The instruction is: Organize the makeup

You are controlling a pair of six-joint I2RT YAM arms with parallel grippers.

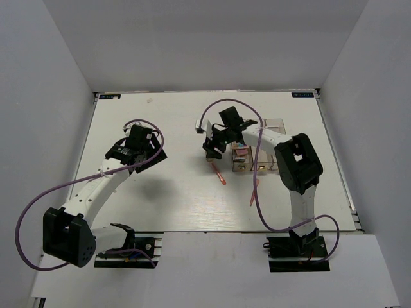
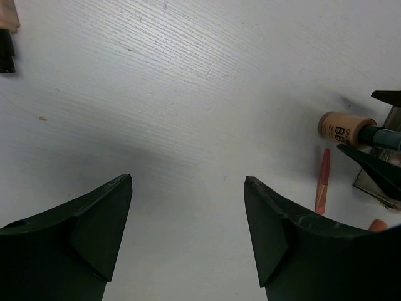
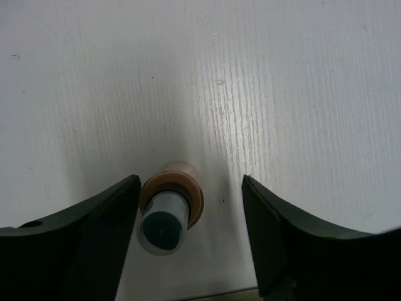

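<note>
Nearest, two arm bases at the near edge of the table [image 1: 192, 212].

One left gripper [image 2: 188, 179] over bare tabletop: fingers spread wide, nothing between them.

Two coral sticks, both flat on the table. First coral stick [image 1: 218, 174] bright, just on the near side of the right gripper. Second coral stick [image 1: 252, 194] paler, beside the purple cable [image 1: 257, 160].

One right gripper [image 3: 190, 178]: jaws apart, straddling the tan bottle [image 3: 178, 188] without clamping it. One such bottle, on its side on the table, dark cap toward the wrist camera. Close against one finger, touching or not unclear; plain gap to the other.

One tan-and-black thing [image 2: 7, 37], cut off at the corner of the left wrist view; kind unclear.

One clear box [image 1: 243, 169] just beside the right gripper, partly under the right arm, so compartments not countable. One pinkish flat piece [image 1: 241, 153], seemingly a palette, in the end compartment nearest that gripper. Other contents not made out.

Farthest, one clear rectangular piece [image 1: 275, 122]; joined to the box or separate, impossible to tell.
</note>
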